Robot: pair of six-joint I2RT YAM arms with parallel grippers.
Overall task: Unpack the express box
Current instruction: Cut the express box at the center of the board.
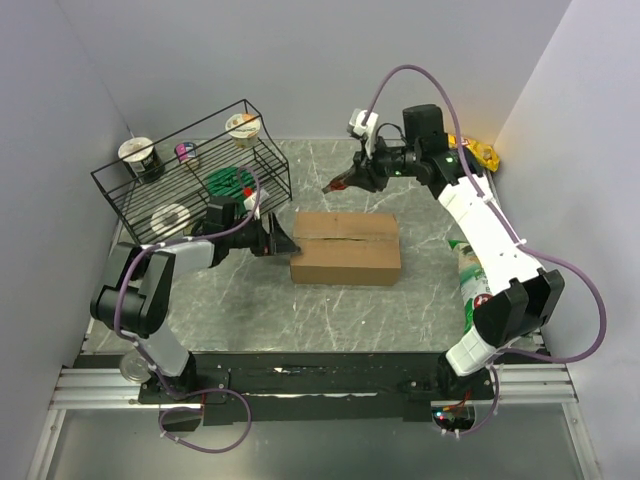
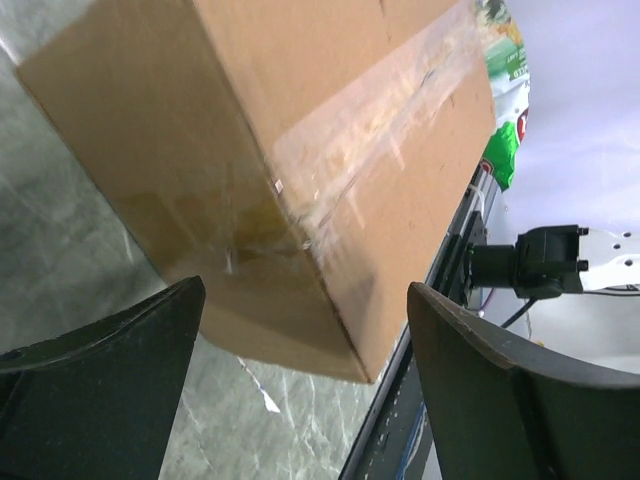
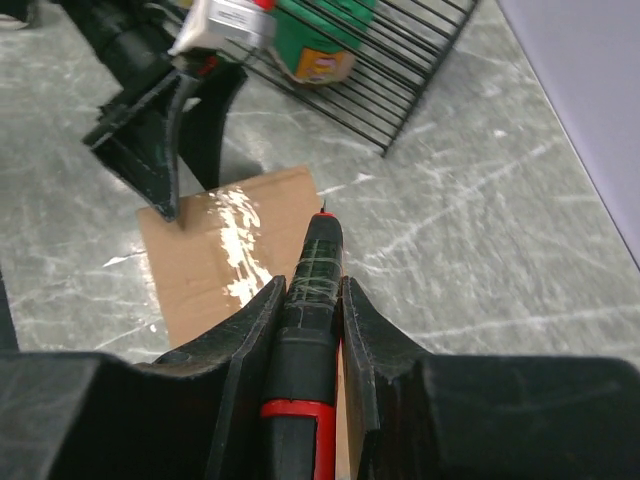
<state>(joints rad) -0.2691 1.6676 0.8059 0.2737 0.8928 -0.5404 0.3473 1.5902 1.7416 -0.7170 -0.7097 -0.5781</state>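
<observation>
**Top view.** The box (image 1: 345,248) lies flat in the middle of the bench (image 1: 330,310). Its flaps are closed and the seam runs from left to right. The left claw (image 1: 283,240) is at the left end of the box, with its jaws wide apart. The right claw (image 1: 345,182) hangs over the bench just beyond the far edge of the box. It is closed around a thin tool (image 1: 333,186) whose tip points to the left. A black wire rack (image 1: 190,185) stands at the far left with cups (image 1: 243,126) in it. A green bag (image 1: 468,272) lies to the right of the box.

**Left wrist view.** The left claw (image 2: 305,292) is open and holds nothing. A lower corner of the box (image 2: 250,130) sits just ahead, between the two fingers (image 2: 100,380). I cannot tell if they touch it. Clear tape (image 2: 370,130) shines across the cardboard. The bag (image 2: 505,110) shows behind the box.

**Right wrist view.** The right claw (image 3: 310,284) grips the tool (image 3: 322,245), which is black with a red band and a red tip. The tip is over the far edge of the box (image 3: 215,275), apart from it. The left claw (image 3: 188,195) is at the other end of the box, and the rack (image 3: 400,60) stands behind.
</observation>
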